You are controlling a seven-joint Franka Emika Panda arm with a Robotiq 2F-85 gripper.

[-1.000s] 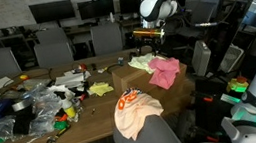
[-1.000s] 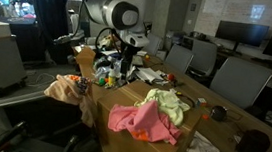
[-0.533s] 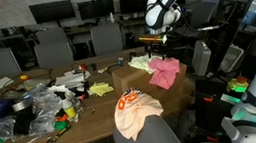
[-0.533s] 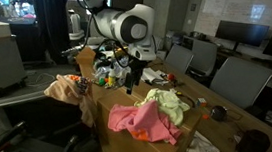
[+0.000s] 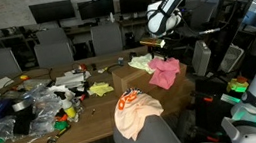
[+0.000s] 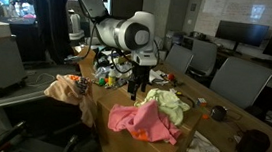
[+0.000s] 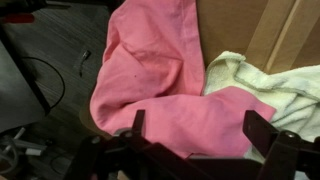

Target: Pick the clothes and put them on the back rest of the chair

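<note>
Pink garment [image 7: 165, 75] lies crumpled just below the hand [image 7: 195, 125], whose fingers stand wide apart with nothing between them. A pale yellow-green garment [image 7: 275, 85] touches it alongside. Well away from the hand, a peach-orange garment [image 5: 134, 111] drapes the back rest of the grey chair [image 5: 158, 140], beside the cluttered worktop [image 5: 89, 115].

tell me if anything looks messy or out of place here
Yes. The pink garment lies crumpled and droops over the edge of the cardboard box, with the pale yellow-green garment bunched against it. Clear plastic bags and clutter are heaped further along. The peach-orange garment hangs rumpled on the back rest of the chair.
</note>
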